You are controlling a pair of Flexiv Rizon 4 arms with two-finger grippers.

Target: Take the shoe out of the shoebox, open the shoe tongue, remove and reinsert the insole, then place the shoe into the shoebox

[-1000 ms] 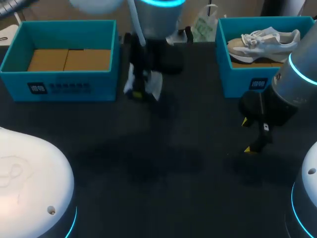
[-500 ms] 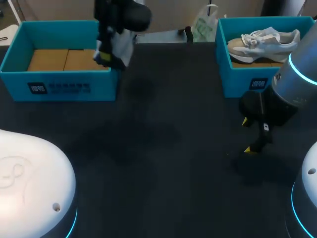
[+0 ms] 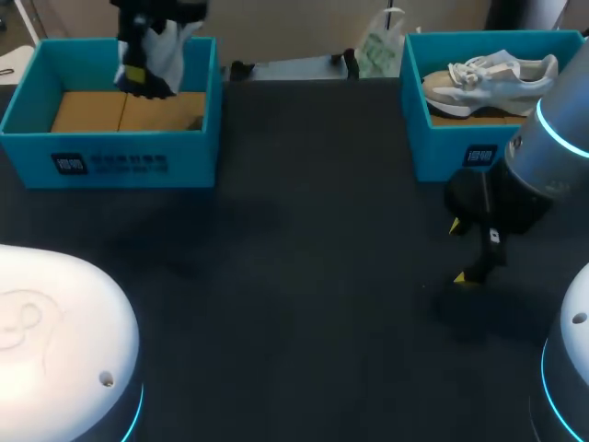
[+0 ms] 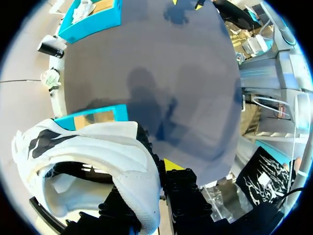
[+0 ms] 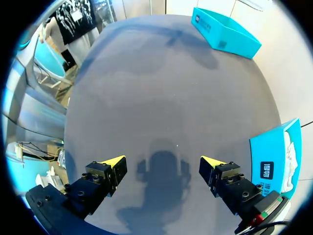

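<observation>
**Head view.** My left arm comes in over the far left corner of the bench (image 3: 313, 239). The left gripper (image 3: 138, 78) is clamped on a white shoe (image 3: 168, 46) and holds it in the air above the left shoebox (image 3: 110, 164). That box is teal and open-topped, stands at the bench's far left corner, and has a brown cardboard liner (image 3: 129, 110) on its floor. The right shoebox (image 3: 460, 152), also teal, stands at the far right corner. A second shoe (image 3: 502, 74), pale with white laces, lies inside it. My right gripper (image 3: 458, 251) hangs over the dark bench surface just in front of the right shoebox, with its fingers apart.

**Left wrist view.** The white shoe lies against the gripper, and its mesh upper and dark-marked side cover most of the fingers. One yellow tip shows, just beside the shoe; the other is hidden behind it. Under the shoe I see one corner of the left shoebox with its liner. The right shoebox shows well apart from it, across the bench.

**Right wrist view.** Both yellow tips show, spread wide, with the gripper's shadow on the bench between them. The right shoebox stands just beside one finger. The left shoebox lies far ahead, at the opposite edge of the bench.
</observation>
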